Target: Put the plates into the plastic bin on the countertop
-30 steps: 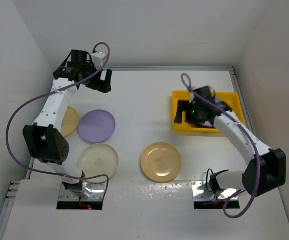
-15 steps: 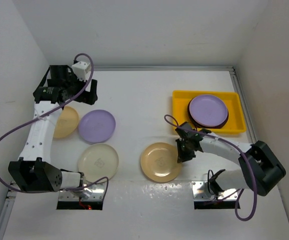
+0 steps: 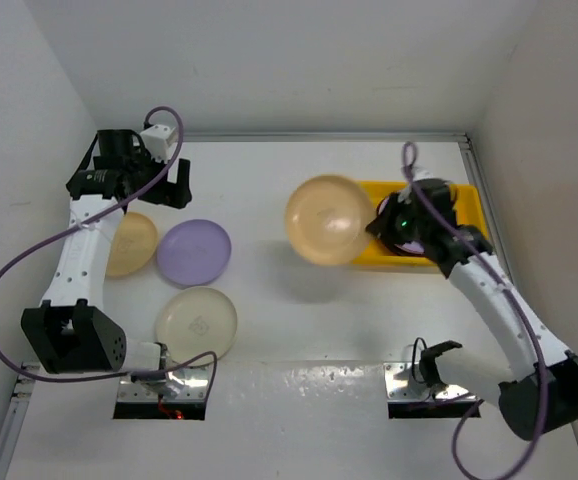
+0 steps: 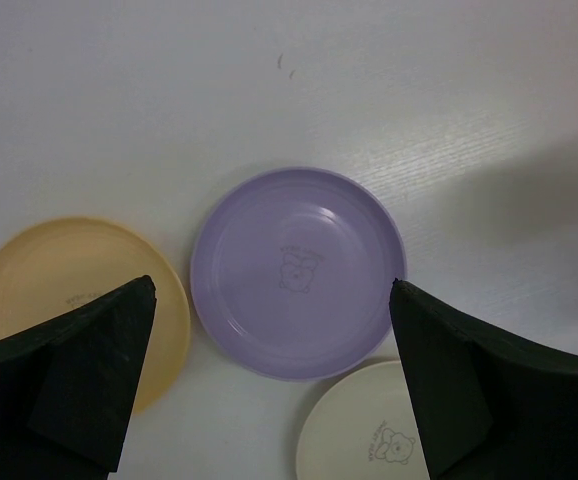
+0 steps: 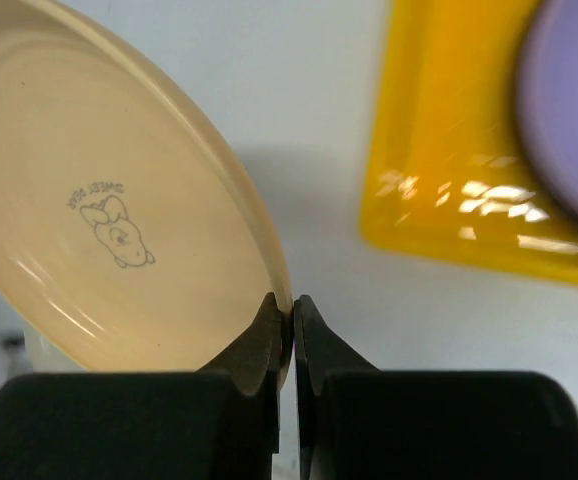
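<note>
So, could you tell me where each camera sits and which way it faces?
Top external: above and behind the arms, looking down on the countertop; both arms show, the right gripper holding a plate near the bin.
Left wrist: on that wrist, looking down at a lavender plate between the left gripper's open fingers.
Right wrist: on that wrist, looking along its shut fingers at the held plate and bin.
Shared: both plates also show from the top.

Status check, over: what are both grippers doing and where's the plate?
Right gripper shut on yellow-orange plate, lifted beside the bin. Left gripper open over lavender plate. Nothing between plate and bin.
</note>
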`<state>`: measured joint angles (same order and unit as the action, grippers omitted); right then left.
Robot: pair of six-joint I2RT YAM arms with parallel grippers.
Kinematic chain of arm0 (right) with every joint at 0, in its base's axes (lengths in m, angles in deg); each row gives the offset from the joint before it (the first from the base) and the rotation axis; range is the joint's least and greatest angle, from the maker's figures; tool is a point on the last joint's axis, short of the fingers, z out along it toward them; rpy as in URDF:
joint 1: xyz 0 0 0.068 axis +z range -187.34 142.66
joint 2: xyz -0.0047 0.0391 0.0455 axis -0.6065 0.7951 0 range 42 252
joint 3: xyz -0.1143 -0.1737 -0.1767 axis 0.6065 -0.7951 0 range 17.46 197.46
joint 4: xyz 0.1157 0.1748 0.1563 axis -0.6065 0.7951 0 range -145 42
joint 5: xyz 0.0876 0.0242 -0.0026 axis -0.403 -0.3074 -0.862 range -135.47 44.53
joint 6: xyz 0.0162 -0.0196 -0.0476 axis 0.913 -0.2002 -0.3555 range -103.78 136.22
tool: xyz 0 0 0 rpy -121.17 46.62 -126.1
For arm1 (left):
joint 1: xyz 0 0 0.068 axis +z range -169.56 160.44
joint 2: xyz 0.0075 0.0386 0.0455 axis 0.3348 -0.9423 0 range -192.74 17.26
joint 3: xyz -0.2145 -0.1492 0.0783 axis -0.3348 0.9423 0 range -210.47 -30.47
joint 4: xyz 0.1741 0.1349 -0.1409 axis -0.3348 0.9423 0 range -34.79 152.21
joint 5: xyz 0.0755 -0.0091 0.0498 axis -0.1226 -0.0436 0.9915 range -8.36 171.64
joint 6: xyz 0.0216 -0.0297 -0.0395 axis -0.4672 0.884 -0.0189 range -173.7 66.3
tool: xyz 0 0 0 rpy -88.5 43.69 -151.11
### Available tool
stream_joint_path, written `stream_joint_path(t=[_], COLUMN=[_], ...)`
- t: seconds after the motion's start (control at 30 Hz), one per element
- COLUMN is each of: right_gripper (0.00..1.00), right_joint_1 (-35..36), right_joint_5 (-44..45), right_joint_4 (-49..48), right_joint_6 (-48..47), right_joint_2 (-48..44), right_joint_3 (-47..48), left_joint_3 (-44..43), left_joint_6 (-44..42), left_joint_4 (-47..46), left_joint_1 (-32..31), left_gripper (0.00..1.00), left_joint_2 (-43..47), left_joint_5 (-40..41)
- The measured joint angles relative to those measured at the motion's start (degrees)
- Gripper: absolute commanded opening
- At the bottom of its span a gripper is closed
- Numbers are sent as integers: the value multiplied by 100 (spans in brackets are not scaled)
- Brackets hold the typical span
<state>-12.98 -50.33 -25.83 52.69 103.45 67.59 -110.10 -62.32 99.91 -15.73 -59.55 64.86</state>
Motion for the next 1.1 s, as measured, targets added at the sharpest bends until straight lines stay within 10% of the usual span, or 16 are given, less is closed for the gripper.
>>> stream_joint_path(t=[0.37,0.53,0.77,1.1], right_gripper=[0,8,75,81], right_joint_1=[-4181,-4452,-4485,-3873], right_joint_5=[365,374,415,804], right_joint_4=[13,227,310,774], right_joint_6=[238,177,-164,-872], right_joint_2=[1644,2420,2981,3104], right_joint_3=[579,850,1331,2079], left_joint_3=[-518,-518,129,2603], left_joint_6=[-39,-197,-1040,-2551], left_joint_4=[-59,0,595,1449], left_joint_1=[79,177,240,184], left_gripper=[100,98,83,82], left_joint_2=[-608,-887,-1071,-1088], left_joint_5=[-13,59,426,931])
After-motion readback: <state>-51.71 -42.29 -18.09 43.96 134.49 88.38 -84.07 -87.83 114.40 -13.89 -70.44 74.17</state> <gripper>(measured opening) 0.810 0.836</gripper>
